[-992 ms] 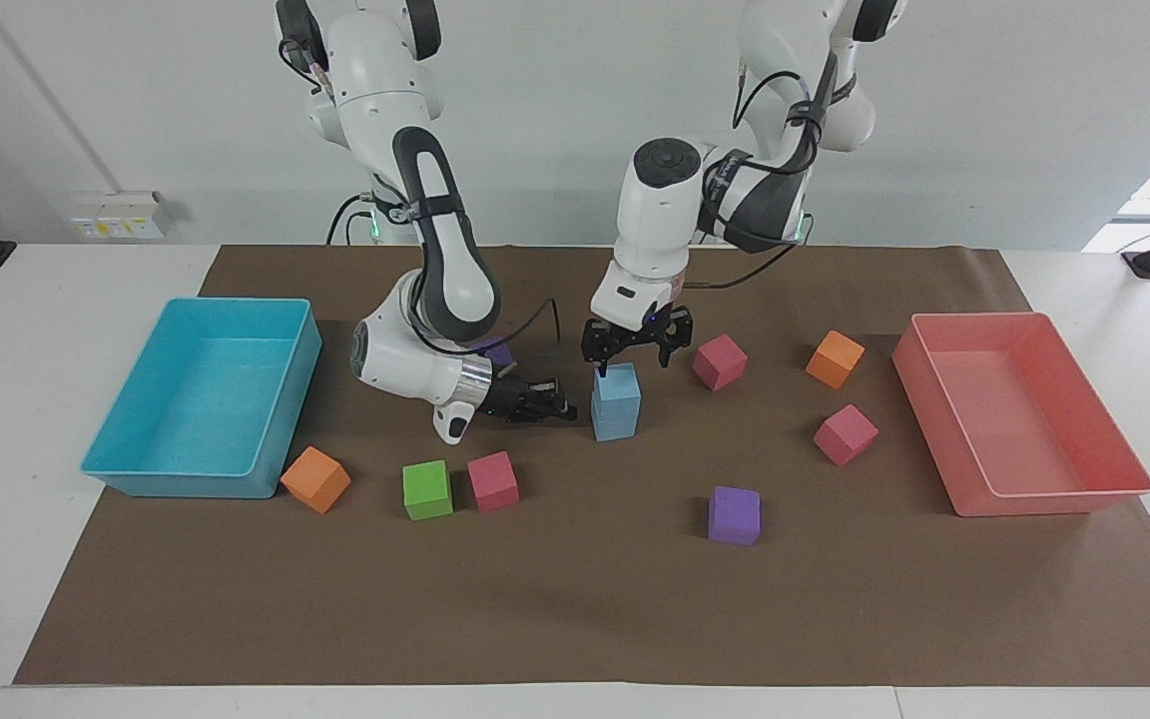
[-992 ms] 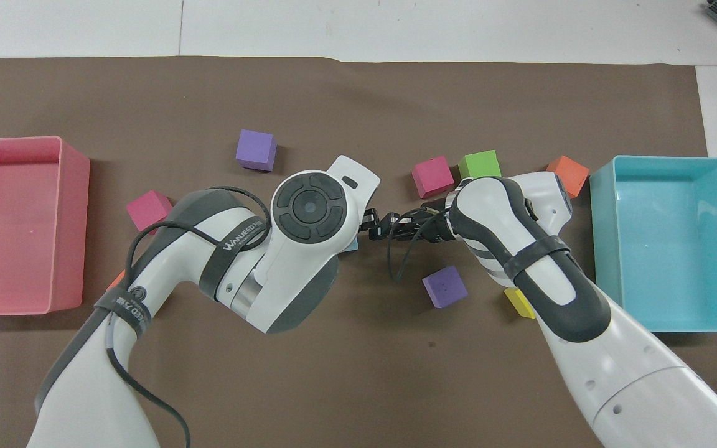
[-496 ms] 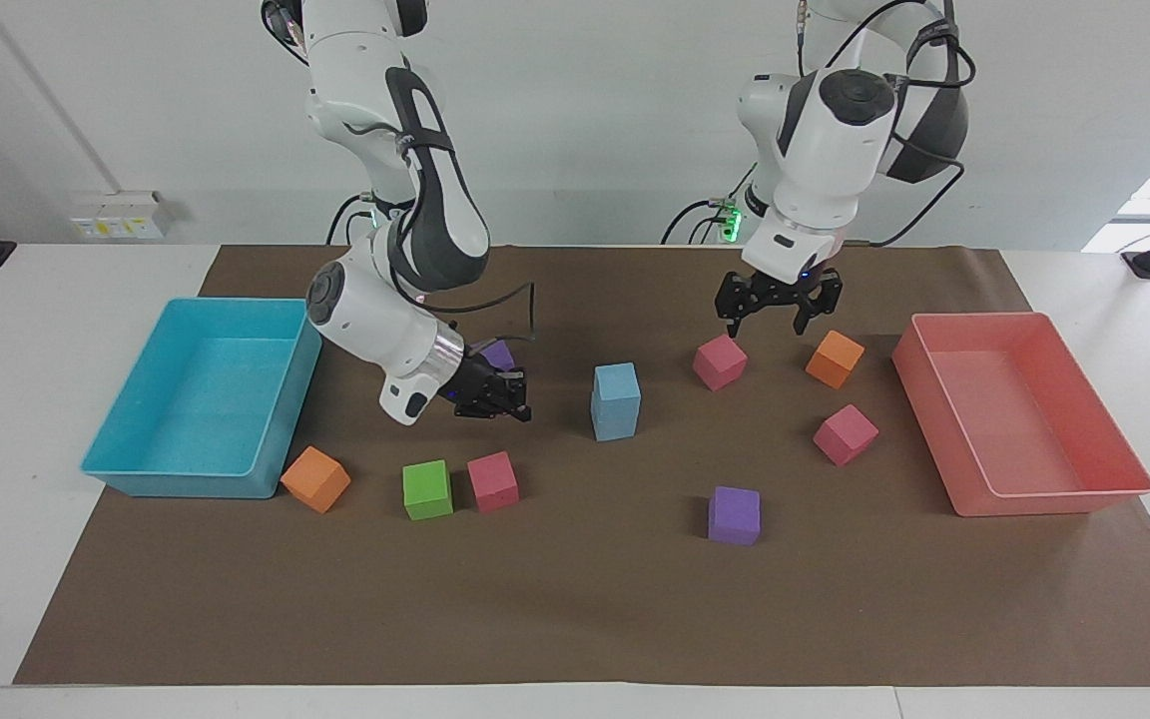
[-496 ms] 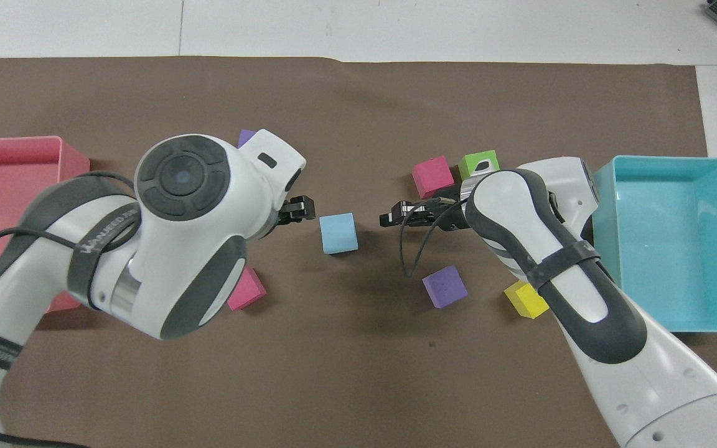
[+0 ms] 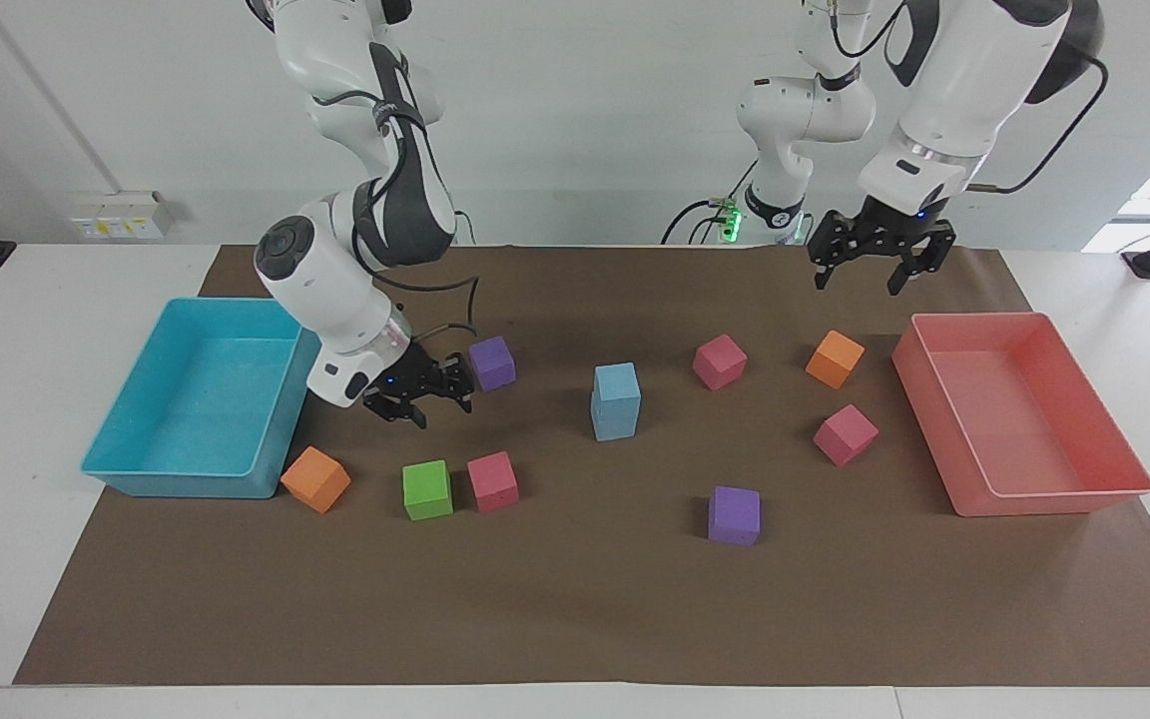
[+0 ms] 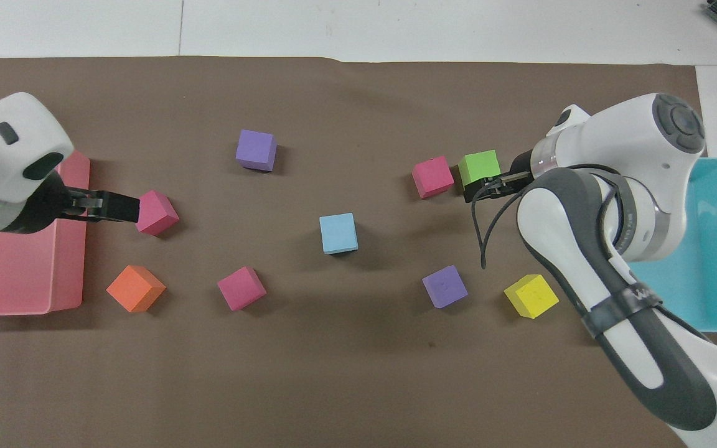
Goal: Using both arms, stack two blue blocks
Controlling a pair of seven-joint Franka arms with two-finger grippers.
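Note:
The two sky-blue blocks stand stacked at the middle of the mat, the upper block (image 5: 618,382) on the lower one (image 5: 613,420). From overhead only the top block (image 6: 338,233) shows. Nothing touches the stack. My left gripper (image 5: 860,281) is open and empty, raised over the mat's edge near the pink tray; in the overhead view it (image 6: 123,208) covers a pink cube's edge. My right gripper (image 5: 432,401) is open and empty, raised over the mat by the green cube, toward the turquoise tray; it also shows overhead (image 6: 478,190).
A turquoise tray (image 5: 141,471) stands at the right arm's end and a pink tray (image 5: 1034,496) at the left arm's end. Pink cubes (image 5: 719,360) (image 5: 845,434) (image 5: 492,480), orange cubes (image 5: 834,359) (image 5: 315,478), a green cube (image 5: 427,489), purple cubes (image 5: 734,515) and a yellow cube (image 6: 531,296) lie scattered.
My left gripper rose from the top blue block and swung away toward the pink tray. My right gripper drew back from the stack toward the turquoise tray. The stack stayed still.

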